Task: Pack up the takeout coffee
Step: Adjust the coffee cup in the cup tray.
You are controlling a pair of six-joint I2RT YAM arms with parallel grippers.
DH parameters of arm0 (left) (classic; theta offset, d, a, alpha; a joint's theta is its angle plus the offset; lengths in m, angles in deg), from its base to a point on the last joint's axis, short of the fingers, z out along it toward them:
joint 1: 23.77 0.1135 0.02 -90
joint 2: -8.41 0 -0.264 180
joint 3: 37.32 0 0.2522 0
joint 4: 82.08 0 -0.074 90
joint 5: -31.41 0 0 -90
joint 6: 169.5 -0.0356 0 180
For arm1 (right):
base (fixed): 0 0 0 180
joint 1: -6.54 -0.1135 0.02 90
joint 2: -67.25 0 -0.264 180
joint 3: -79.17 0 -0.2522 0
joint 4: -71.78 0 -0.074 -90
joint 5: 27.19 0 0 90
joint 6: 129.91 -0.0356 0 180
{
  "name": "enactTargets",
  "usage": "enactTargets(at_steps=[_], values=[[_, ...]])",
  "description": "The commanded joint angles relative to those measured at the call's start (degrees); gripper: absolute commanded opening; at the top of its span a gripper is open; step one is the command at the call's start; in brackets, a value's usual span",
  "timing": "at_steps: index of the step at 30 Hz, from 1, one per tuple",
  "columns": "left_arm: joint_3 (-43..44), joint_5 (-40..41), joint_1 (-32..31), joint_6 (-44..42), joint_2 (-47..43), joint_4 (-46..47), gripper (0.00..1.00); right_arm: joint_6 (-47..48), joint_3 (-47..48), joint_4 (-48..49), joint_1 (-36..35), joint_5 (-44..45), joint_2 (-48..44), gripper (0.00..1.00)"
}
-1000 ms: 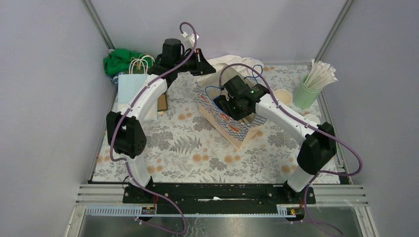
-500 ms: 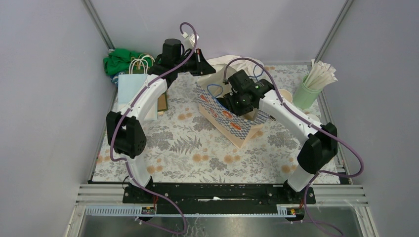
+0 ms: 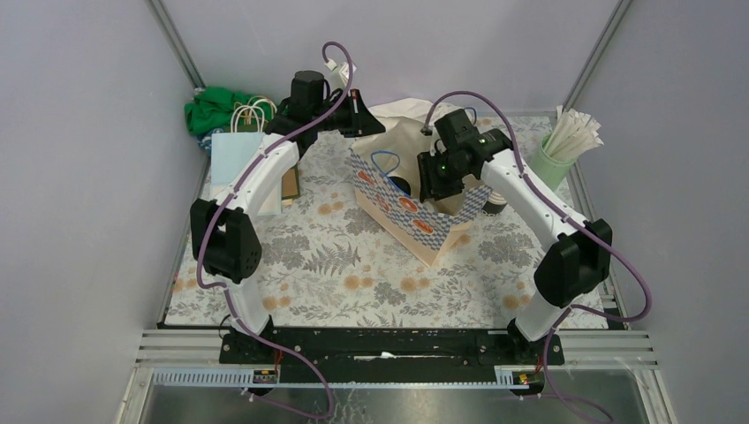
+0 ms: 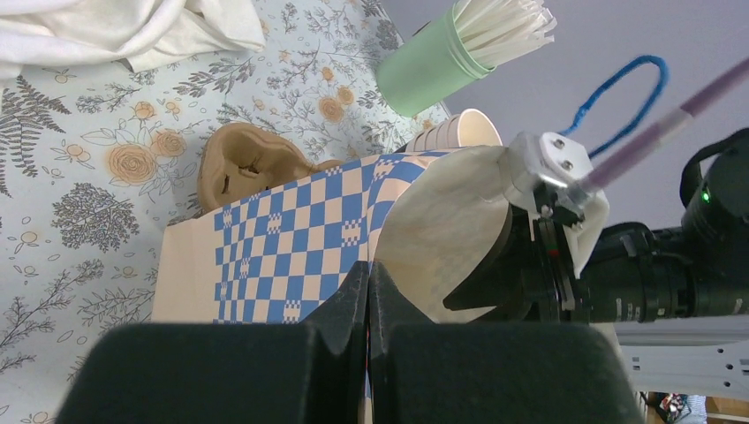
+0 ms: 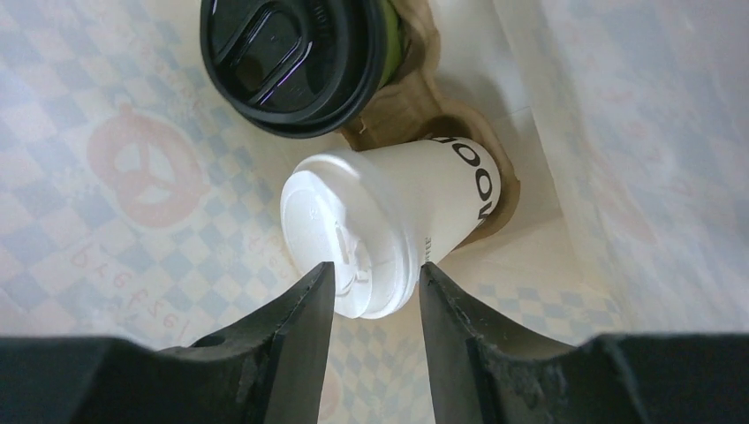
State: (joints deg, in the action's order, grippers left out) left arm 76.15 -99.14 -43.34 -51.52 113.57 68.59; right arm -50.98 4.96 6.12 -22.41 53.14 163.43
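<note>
1. The right gripper [image 5: 375, 274] has its fingers apart and holds nothing. It hangs above the white-lid cup [image 5: 353, 230], with no contact visible.
2. That cup stands in the carrier [image 5: 422, 88] at the bottom of the bag [image 3: 411, 216], just beside the black-lid cup [image 5: 291, 57]. It appears to lean, though this may be the angle of view.
3. The left gripper [image 4: 369, 281] has its fingers together, clamped on the bag's rim, holding the mouth open.
4. A second ago the right gripper was lower in the bag. It has since risen a little and drawn toward the back. The left arm has not shifted.
5. Judgement: the cup is released and this placement is complete.
6. A stack of unlidded cups stands outside the bag near the tumbler [image 4: 433, 66]. Whether it must be packed cannot be told.
</note>
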Motion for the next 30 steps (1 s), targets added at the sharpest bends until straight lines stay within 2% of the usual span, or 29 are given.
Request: enactTargets(at_steps=[1, 10, 13, 20, 26, 30], values=[[0.04, -1.44, 0.07, -1.08, -3.34, 2.65, 0.00, -1.98, 1.34, -2.06, 1.74, -5.12, 0.52, 0.47], [-0.94, -1.04, 0.09, -0.86, -3.60, 2.87, 0.00, -4.34, 0.35, -3.18, 3.98, -8.72, 0.76, 0.48], [-1.88, -0.76, 0.06, -0.87, -3.90, 2.80, 0.00, -2.58, 1.68, -4.77, 3.99, -7.84, 0.73, 0.61], [-2.52, 0.30, 0.06, -1.45, -4.11, 1.27, 0.00, 2.38, 7.62, -9.54, 2.89, -2.35, 0.33, 0.64], [-1.73, 1.54, 0.11, -0.52, -3.59, 1.38, 0.00, 6.23, 7.50, -10.65, -4.50, 3.02, -2.04, 0.58], [0.56, 2.18, 0.06, 0.47, -2.63, 1.36, 0.00, 7.14, 5.15, -11.41, -8.63, 4.13, -3.11, 0.39]])
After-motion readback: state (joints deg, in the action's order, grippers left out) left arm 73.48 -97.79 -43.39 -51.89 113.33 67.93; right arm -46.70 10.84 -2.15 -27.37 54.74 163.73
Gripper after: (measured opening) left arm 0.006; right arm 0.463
